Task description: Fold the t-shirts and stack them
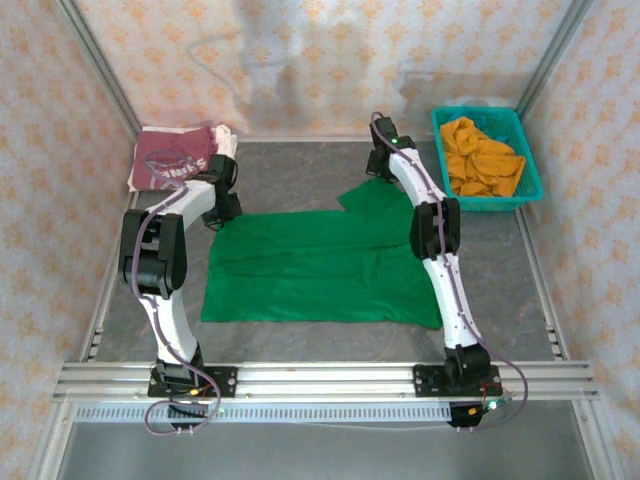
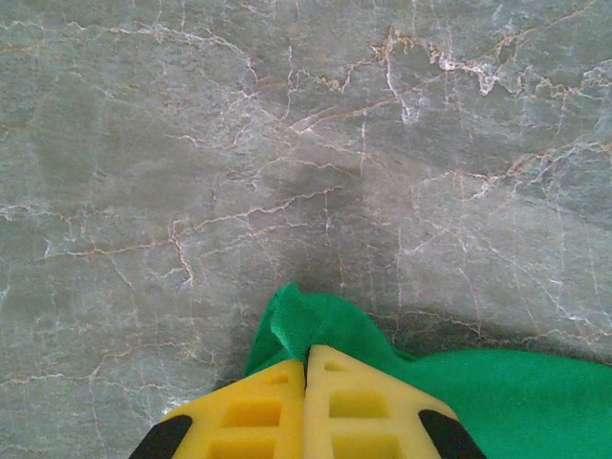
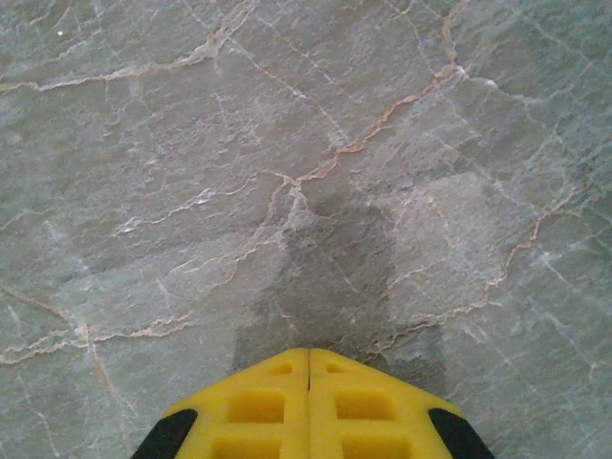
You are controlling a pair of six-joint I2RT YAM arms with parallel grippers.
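Broadly, a grey veined marble worktop carries everything here. The green tee lies spread flat across its middle, between the two arms. One sleeve pokes out toward the far side, and the hem side lies toward the left.

The left arm rises from the near edge and bends over to the tee's far left corner. The right arm crosses the tee's right side and reaches to the bare stone just beyond the far sleeve.

A teal basket stands in the far right corner, well apart from the green tee, with crumpled orange cloth inside it. The maroon tee sits folded in the far left corner, its white print facing up, near the left arm's wrist.

In the left wrist view the left jaws are clenched, yellow pads pressed together, with a raised ridge of the green tee nipped at their tips. The rest of the cloth trails off to the right over the stone. In the right wrist view the right jaws are clenched too, pads meeting along one seam. They grasp nothing, and only bare marble and their own shadow lie under them.
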